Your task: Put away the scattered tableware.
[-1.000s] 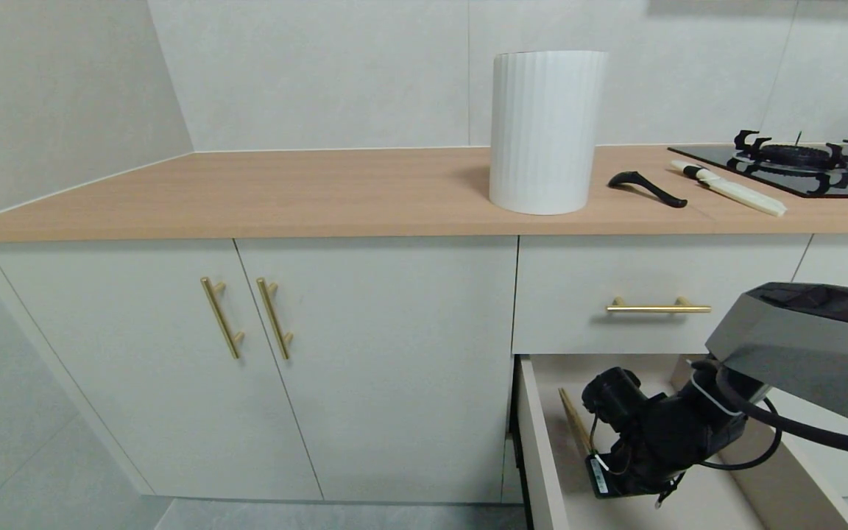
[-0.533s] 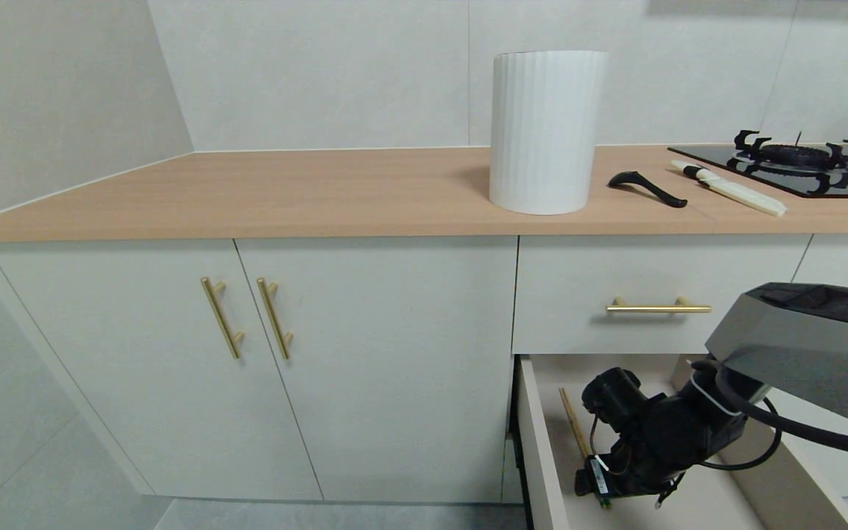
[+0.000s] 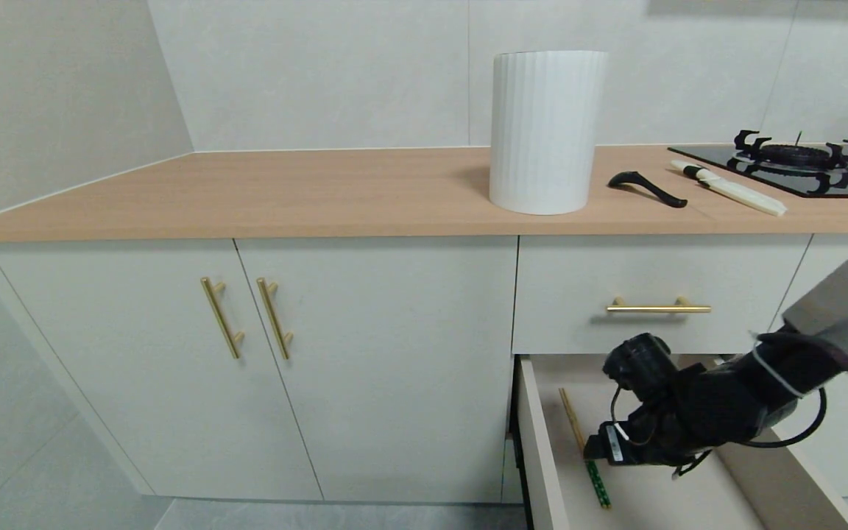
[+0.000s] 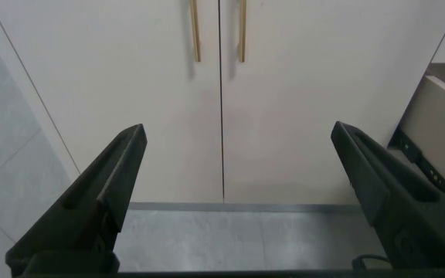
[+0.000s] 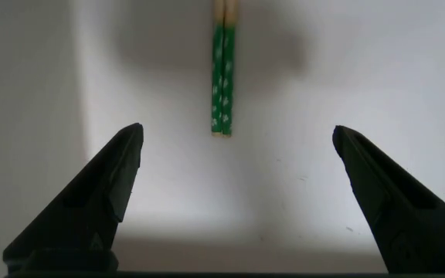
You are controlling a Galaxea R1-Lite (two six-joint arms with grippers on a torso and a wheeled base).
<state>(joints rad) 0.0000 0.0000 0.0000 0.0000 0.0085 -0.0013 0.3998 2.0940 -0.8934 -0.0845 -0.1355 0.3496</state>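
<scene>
My right gripper (image 5: 236, 145) has risen and drawn back, fingers spread, uncovering the chopsticks (image 3: 573, 419) lying flat in the drawer (image 3: 542, 442) near its left wall. My left gripper (image 4: 238, 139) hangs spread too.

matt wood, shiny brass
the worktop (image 3: 321, 191) is showing matt wood grain, the canister (image 3: 546, 132) ribbed white, the drawer handle (image 3: 658, 308) gleaming like brass, the hob (image 3: 762, 169) glossy black, the chopsticks (image 3: 575, 427) green-painted wood.

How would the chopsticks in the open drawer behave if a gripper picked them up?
The chopsticks look thin and straight, so probably stiff and light. They lie as a pair on the drawer floor, so one might slip free or roll.
</scene>
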